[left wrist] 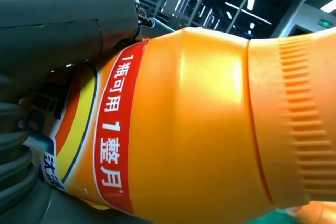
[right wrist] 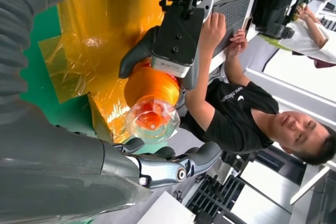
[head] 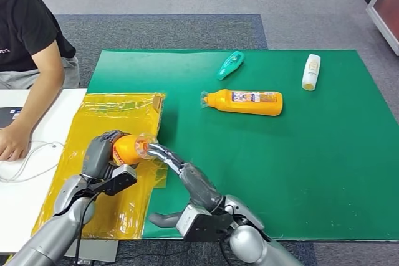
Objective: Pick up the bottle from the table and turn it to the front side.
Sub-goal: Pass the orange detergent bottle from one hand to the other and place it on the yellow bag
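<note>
My left hand grips an orange bottle above the yellow plastic sheet, with the bottle's clear cap pointing towards my right arm. Close up, the bottle shows a red band with white lettering, and the left hand wraps around its label end. My right hand stretches out over the green mat, holding nothing. Its fingers lie right beside the clear cap; I cannot tell whether they touch it.
A second orange bottle lies on its side mid-mat. A teal bottle and a white bottle lie farther back. A person in a black shirt sits at the left, forearm on the white table.
</note>
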You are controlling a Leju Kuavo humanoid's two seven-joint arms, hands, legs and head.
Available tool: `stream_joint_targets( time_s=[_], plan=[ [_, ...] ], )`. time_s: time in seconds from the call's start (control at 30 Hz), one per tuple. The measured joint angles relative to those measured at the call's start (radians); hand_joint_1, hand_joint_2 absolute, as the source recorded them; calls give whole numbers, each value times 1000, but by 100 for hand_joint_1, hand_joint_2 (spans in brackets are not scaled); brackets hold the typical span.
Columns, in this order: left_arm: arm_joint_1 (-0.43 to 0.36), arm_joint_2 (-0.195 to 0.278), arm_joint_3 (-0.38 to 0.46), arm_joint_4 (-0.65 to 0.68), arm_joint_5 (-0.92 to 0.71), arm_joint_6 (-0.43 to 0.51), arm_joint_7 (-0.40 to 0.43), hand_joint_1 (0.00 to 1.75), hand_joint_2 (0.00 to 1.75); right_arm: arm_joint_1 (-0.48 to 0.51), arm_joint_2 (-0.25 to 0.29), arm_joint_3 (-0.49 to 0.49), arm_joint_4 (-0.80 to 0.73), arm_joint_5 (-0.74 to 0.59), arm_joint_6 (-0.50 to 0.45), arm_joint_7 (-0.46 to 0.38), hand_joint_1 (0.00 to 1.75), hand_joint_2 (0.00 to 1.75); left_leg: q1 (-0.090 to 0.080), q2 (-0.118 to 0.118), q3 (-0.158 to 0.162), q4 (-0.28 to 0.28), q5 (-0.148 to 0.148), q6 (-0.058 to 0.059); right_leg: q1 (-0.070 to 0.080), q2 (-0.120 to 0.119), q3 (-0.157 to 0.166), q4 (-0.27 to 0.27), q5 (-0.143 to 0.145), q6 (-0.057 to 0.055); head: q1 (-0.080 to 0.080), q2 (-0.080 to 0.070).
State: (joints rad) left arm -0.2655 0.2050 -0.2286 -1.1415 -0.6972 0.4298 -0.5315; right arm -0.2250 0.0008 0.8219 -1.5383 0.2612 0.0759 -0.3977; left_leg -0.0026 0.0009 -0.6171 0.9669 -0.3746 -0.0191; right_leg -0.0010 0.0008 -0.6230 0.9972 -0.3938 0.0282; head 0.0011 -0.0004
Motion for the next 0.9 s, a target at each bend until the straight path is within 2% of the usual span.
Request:
stream_joint_targets(
  time_s=[0.17,0.3,0.47,0.63,0.9],
  plan=[
    [-15,-3,-6,20,14,-9,-11,175,175,-3,0,3,4,-1,0,0,0,175,0,0,0,0,0,0,0,0,0,0,0,0,0,0],
    [-26,-8,-8,33,70,-59,-35,175,175,-4,0,7,8,-7,-3,1,0,175,0,0,0,0,0,0,0,0,1,0,0,0,0,0],
    [-36,-16,0,28,198,-207,-42,175,175,-2,0,8,15,-14,-10,9,0,175,0,-2,2,0,0,0,0,-3,5,0,-1,1,0,0],
    [-33,-27,14,-15,326,-404,9,175,175,3,0,6,20,-14,-10,12,0,175,-1,-4,11,0,-2,3,-1,-5,15,0,-5,2,0,0],
    [-21,-31,16,-47,347,-485,48,175,175,5,0,5,24,-13,-10,13,0,175,-1,-5,17,0,-3,3,-1,-6,21,0,-6,2,0,0]
  ],
)
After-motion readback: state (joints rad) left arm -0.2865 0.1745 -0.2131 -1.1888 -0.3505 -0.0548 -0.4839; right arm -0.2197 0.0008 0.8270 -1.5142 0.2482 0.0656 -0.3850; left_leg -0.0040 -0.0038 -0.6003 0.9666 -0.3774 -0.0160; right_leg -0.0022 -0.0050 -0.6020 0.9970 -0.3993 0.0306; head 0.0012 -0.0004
